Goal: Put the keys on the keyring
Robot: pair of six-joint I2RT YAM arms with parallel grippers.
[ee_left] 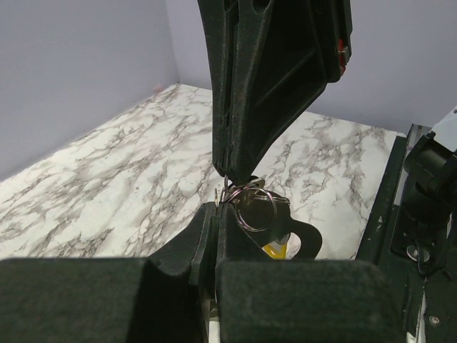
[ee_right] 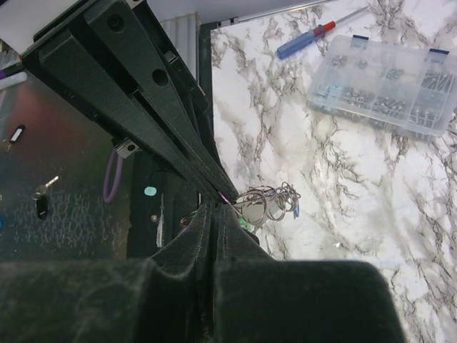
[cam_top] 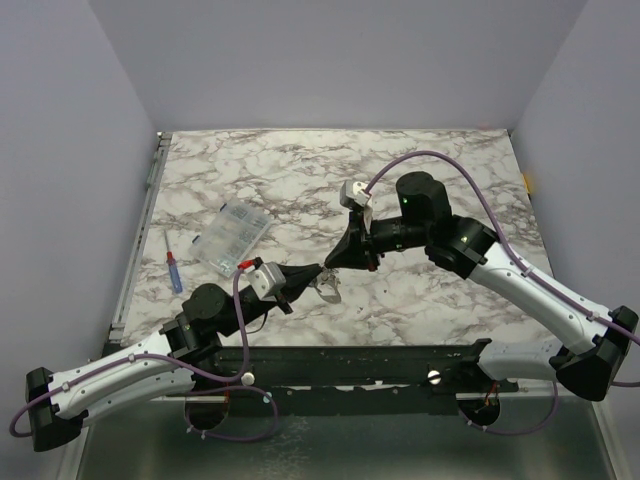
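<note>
Soft, even light; shadows lie faint on the table. Both wrist views blur close up.

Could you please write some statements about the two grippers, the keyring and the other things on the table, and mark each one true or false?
1. The left gripper and the right gripper are both shut, and their tips meet at the keyring. True.
2. The screwdriver lies inside the clear compartment box. False: it lies on the marble table, beside the box.
3. A key with a yellow head shows just under the rings in the left wrist view. True.
4. The compartment box is on the right arm's side. False: it is on the left arm's side.
</note>
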